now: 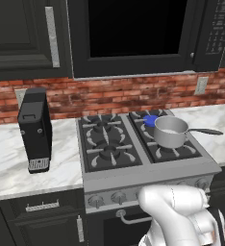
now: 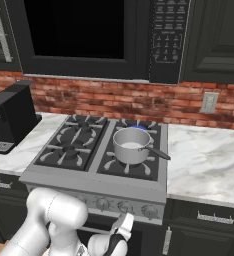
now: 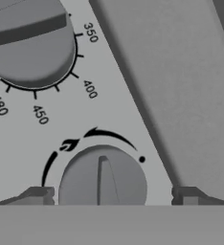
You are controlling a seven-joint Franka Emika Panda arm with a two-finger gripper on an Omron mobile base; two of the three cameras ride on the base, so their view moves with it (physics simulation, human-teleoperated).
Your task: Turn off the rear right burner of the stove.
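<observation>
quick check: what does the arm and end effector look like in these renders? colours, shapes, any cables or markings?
Arm: glossy white rounded shells with dark joint sections, bulbous at the elbow. A white link with a dark segment runs toward the stove front in the right base view. End effector: two small dark grey blocky finger tips. No cables or markings visible.

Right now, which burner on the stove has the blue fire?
The rear right burner, just behind the silver pot. It shows a bright blue patch; the other three burners are plain black.

At frame centre, a round steel saucepan (image 2: pixel 131 145) sits on the black-grated stainless-steel stove (image 2: pixel 84 181), just before a small blue flame (image 2: pixel 137 128).
</observation>
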